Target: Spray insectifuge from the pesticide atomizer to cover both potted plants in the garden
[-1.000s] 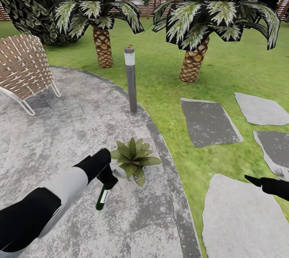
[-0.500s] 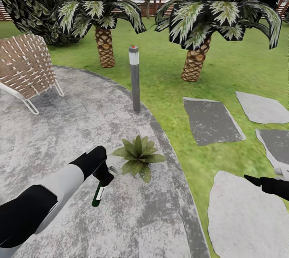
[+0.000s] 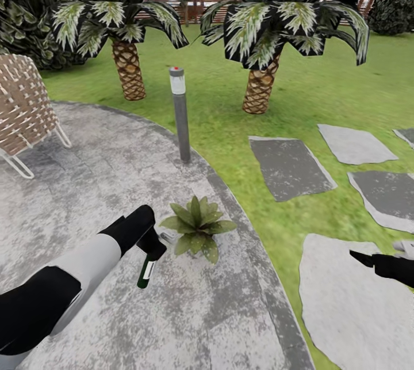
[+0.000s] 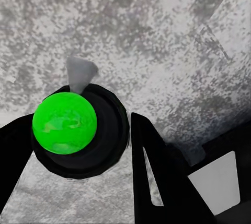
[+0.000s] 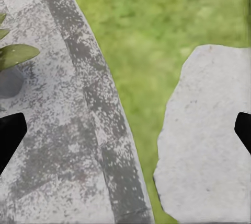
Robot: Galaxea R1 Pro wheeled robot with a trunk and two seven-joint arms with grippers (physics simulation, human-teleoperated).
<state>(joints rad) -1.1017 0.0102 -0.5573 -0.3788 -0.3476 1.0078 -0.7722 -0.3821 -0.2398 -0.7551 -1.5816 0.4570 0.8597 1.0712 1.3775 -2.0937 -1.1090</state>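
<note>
In the head view my left gripper (image 3: 154, 250) is shut on the pesticide atomizer (image 3: 146, 271), a slim dark green bottle with a white label hanging tilted just above the paved patio (image 3: 86, 186). One potted plant (image 3: 196, 227), a rosette of pointed green leaves, stands right beside it, near the patio's edge. The left wrist view looks along the bottle's bright green round end (image 4: 65, 122), with black fingers (image 4: 157, 172) on either side. My right gripper (image 3: 368, 259) is open and holds nothing above a stepping stone. The right wrist view catches the plant's leaf (image 5: 15, 56) and grey pot (image 5: 9, 83).
A grey bollard lamp (image 3: 180, 114) stands at the patio's rim behind the plant. A wicker chair (image 3: 23, 108) is at the far left. Two palms (image 3: 127, 68) (image 3: 259, 85) rise from the lawn (image 3: 241, 128). Grey stepping stones (image 3: 290, 166) (image 3: 345, 301) lie to the right.
The whole picture has shifted, so the head camera has turned. My left gripper still holds the atomizer beside the plant, a little higher than before. The right gripper has stayed put.
</note>
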